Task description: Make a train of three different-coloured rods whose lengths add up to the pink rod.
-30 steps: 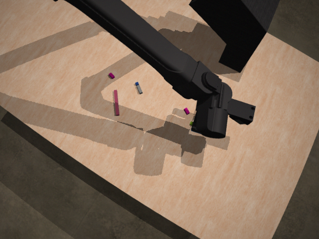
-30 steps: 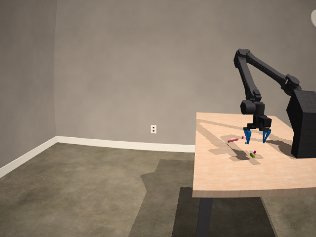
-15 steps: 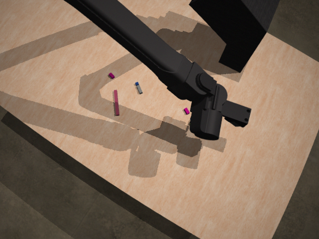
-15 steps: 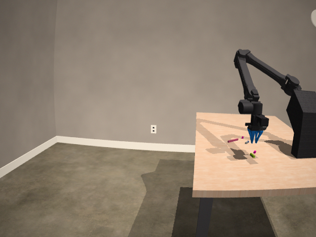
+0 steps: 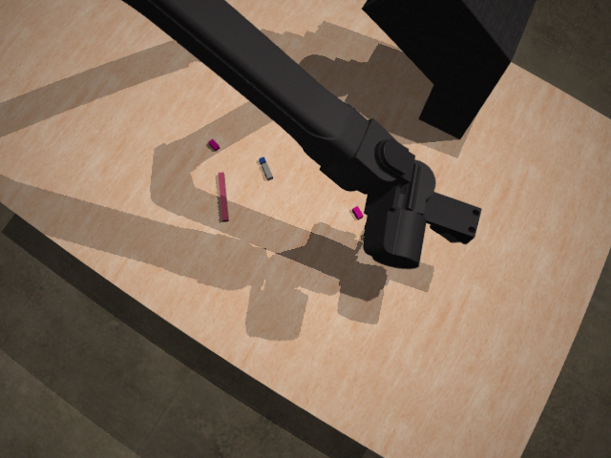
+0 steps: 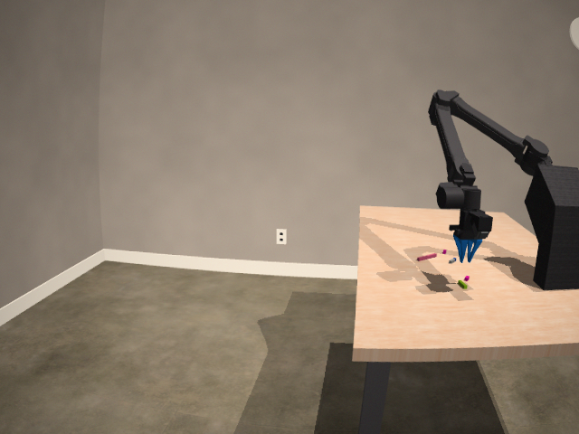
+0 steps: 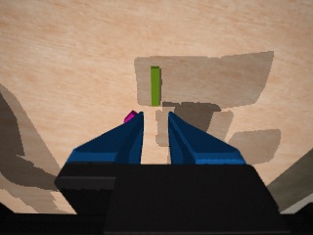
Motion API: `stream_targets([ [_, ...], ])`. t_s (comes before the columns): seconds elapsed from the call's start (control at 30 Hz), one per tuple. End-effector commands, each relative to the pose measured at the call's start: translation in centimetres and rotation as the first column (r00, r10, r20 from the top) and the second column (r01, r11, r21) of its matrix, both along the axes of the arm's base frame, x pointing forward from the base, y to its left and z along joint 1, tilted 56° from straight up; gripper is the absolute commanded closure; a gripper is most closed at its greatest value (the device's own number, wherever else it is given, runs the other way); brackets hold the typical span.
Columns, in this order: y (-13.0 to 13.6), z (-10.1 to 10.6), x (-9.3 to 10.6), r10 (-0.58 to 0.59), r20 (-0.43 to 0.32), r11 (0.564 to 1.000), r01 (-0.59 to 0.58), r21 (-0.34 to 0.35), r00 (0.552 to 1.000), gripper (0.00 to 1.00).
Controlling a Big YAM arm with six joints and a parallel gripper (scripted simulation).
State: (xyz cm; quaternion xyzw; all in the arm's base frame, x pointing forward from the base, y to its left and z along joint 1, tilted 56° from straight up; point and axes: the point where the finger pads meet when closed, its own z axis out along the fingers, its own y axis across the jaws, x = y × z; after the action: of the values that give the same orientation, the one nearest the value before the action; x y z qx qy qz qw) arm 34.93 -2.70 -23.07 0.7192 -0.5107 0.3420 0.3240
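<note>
My gripper [image 7: 156, 117] [image 6: 467, 260] hangs low over the table with its blue fingers narrowed to a small gap, and only bare table shows between them. A lime rod [image 7: 156, 85] [image 6: 462, 284] lies flat just ahead of the fingertips, in line with the gap. A magenta rod [image 5: 357, 212] [image 7: 130, 117] [image 6: 466, 278] lies beside the left finger. The long pink rod [image 5: 222, 197] [image 6: 426, 257] lies to the left. A blue rod [image 5: 262, 159] and a grey rod [image 5: 267, 171] lie end to end near it. A second magenta rod [image 5: 213, 144] [image 6: 444, 251] lies further back. In the top view my wrist hides the lime rod.
The robot's black base box [image 5: 444, 49] [image 6: 556, 224] stands at the table's back right corner. The arm [image 5: 276, 78] reaches diagonally over the table. The table's front edge [image 6: 467, 350] is well away from the rods.
</note>
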Motion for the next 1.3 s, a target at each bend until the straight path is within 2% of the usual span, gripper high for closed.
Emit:
stream_targets([
  [0.0,-0.1,0.1,0.0,0.0,-0.003,1.0,0.0,0.002,1.0,0.77],
  [0.63,-0.9,-0.5,-0.3,-0.006,-0.011,1.0,0.006,-0.002,1.0,0.77],
  [1.27,-2.8,-1.8,-0.1,-0.006,-0.013,1.0,0.006,-0.003,1.0,0.77],
])
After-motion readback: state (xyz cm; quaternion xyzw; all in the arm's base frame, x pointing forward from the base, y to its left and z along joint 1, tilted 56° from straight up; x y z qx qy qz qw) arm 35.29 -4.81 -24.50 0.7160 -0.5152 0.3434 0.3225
